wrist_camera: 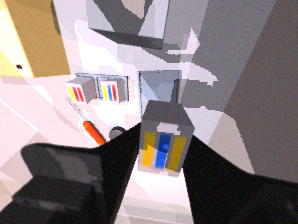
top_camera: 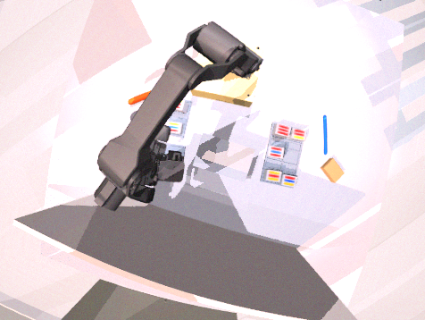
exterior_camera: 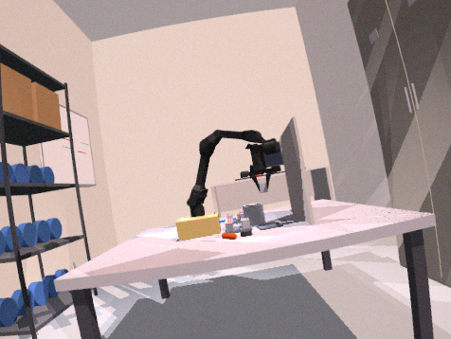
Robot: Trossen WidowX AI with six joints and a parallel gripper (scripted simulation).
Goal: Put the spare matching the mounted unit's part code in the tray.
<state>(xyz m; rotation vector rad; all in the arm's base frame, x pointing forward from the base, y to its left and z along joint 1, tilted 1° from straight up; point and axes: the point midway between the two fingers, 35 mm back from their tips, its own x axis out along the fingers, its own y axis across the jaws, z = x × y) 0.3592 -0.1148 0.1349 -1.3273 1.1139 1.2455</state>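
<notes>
Holding a gray block [exterior_camera: 263,187] [wrist_camera: 162,117] between its fingers, the claw [top_camera: 169,158] [exterior_camera: 263,185] [wrist_camera: 161,127] points down, well above the table [exterior_camera: 237,258]. The block's striped face shows yellow, blue, yellow; it is the spare in hand, and it is not in the tray [top_camera: 175,147] [wrist_camera: 160,86]. The tray lies below the claw; in the wrist view it appears just past the block, which covers part of it, and in the top view the claw hides most of it.

Next to the tray is the small rack [top_camera: 185,117] [wrist_camera: 102,77] with two spares, one striped yellow, blue, red, the other showing yellow and red. Near that rack, to the claw's lower left in the wrist view, are the dark puck [exterior_camera: 246,233] [wrist_camera: 117,132] and the orange-handled screwdriver [top_camera: 139,97] [exterior_camera: 229,236] [wrist_camera: 93,132].

Farther from the claw sits the yellow box [top_camera: 221,98] [exterior_camera: 198,227] [wrist_camera: 36,40]. Well apart from the claw, toward the right of the top view, the larger rack [top_camera: 287,156] bears five striped spares. Beyond it are the blue pen [top_camera: 325,134] and the orange block [top_camera: 332,170]. In the exterior view the tall panel [exterior_camera: 296,175] stands upright near the claw, and the shelf [exterior_camera: 74,142] is far off to the left.
</notes>
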